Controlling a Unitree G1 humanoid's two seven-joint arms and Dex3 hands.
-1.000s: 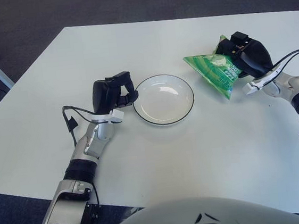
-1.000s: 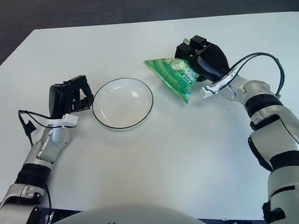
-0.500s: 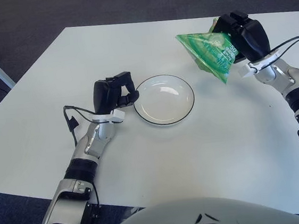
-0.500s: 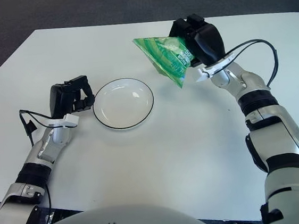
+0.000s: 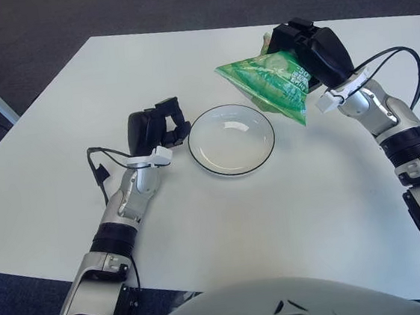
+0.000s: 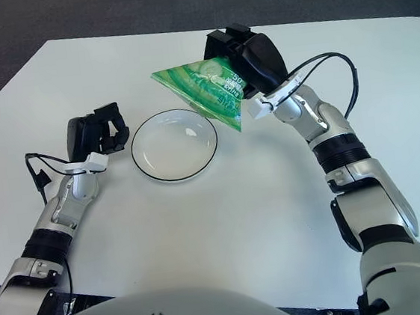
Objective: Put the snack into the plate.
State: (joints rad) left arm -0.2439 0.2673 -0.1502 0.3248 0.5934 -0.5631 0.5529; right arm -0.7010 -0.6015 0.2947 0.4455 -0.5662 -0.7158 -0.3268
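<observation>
We found the right hand raised off the worktop, its dark fingers clamped around the far end of the snack, a green foil bag. The bag hung in the air from that grip, its long body stretched toward the robot's left and its lower corner drooping down beside the near right edge of the plate. As far as we could judge, the bag touched neither the plate nor the worktop; its leftward tip showed above the plate's far right rim, while most of its bulk sat just outside the rim on the right.

The plate itself, white with a dark rim, lay bare in the middle of the worktop with nothing in it. On its other side, the left hand showed just beside the plate's left edge, fingers curled and holding nothing; we could not tell whether it touched the rim.

So we judged the picking-up done and the carry well along, with the bag at the plate's edge. What remained, in our view, was to bring the snack fully over the dish, lower it, and let the fingers release it so that it lay inside the rim
</observation>
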